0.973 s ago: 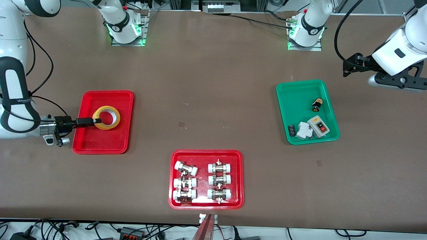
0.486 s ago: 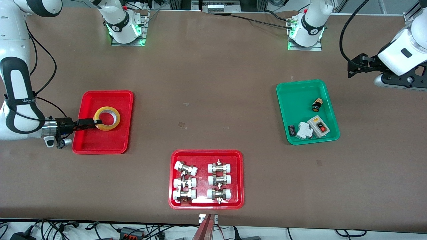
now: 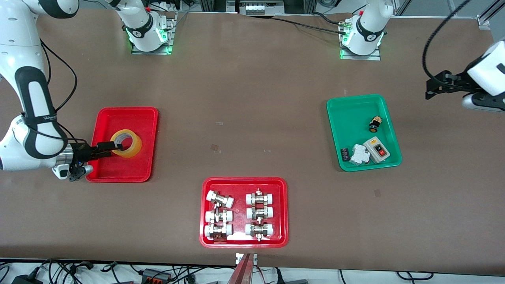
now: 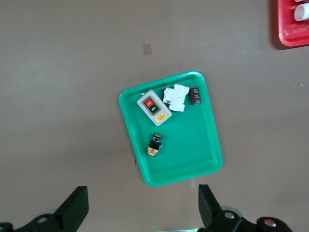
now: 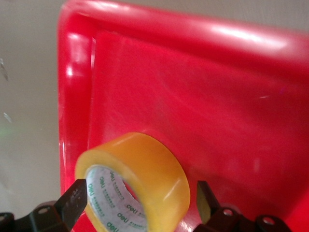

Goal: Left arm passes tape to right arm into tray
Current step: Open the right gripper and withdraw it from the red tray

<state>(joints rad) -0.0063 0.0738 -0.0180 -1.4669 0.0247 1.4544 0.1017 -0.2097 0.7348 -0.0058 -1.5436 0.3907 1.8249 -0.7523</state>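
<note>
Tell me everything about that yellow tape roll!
The tape is a ring of see-through yellow sticky tape wound on a white core printed with dark letters. It looks glossy and smooth. It is lying flat in the plain red tray toward the right arm's end of the table. The right gripper has its open black fingers on either side of it; whether they touch it is unclear.

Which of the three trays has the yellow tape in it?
The plain red tray at the right arm's end holds the tape; the others hold fittings or switches.
</note>
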